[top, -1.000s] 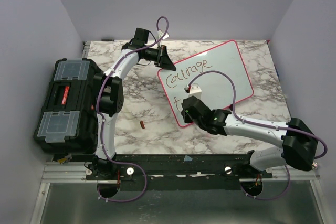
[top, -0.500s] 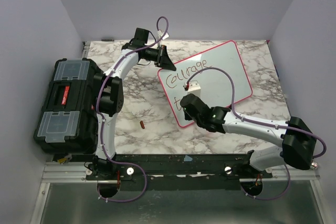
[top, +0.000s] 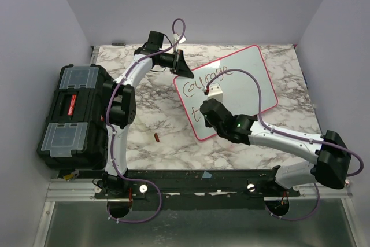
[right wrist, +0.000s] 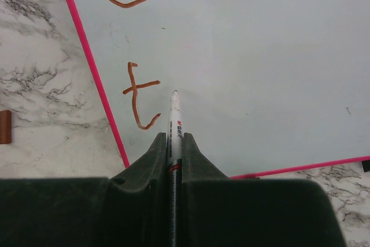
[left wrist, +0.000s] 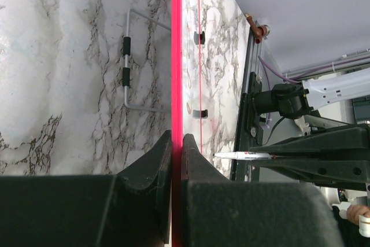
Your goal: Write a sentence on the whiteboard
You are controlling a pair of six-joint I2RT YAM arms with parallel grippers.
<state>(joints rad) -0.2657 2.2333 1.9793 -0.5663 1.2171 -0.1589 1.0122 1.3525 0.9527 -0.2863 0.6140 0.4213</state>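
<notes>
Right wrist view: a white marker (right wrist: 174, 121) is being clamped by the tightly closed jaws of the right gripper (right wrist: 174, 138), with its tip beside the "t" of the sentence (right wrist: 134, 89) on the whiteboard (right wrist: 260, 56). The whiteboard's pink rim (far-left corner) is being pinched by the left gripper (left wrist: 177, 138) above the marble table (top: 162, 114).

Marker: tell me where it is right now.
In the right wrist view the marker is pinched in the jaws of the right gripper, its tip pointing at the whiteboard just right of the letter t, near the board's pink left rim.
</notes>
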